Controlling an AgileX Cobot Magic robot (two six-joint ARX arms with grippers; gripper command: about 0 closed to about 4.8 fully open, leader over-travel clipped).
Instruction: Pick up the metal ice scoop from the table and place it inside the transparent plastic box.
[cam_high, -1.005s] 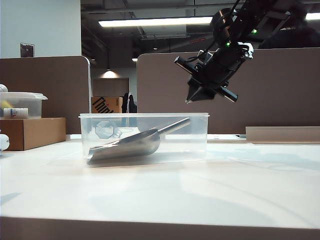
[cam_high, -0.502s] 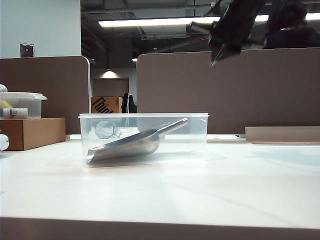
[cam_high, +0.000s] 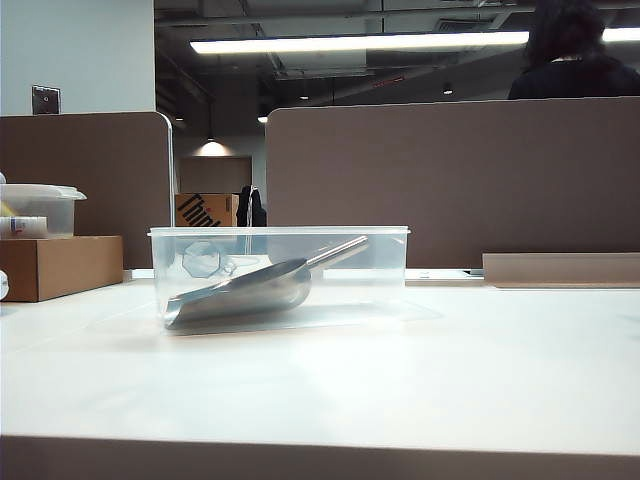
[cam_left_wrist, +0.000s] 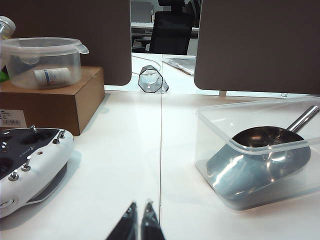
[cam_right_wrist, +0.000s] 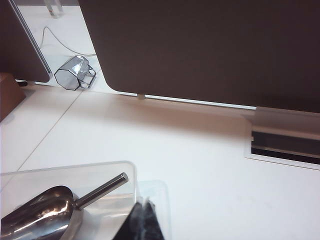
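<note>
Steel ice scoop you placed lying inside the transparent plastic box on the white surface, left hand clenched low beside it, right hand clenched above its rim.

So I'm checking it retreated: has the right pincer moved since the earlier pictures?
Yes. It rose from above the transparent plastic box, past the partition, out of the exterior view.

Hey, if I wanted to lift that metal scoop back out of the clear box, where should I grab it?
Probably the metal ice scoop by its thin rod handle, coming from above: it slants up toward the rim of the transparent plastic box.
</note>
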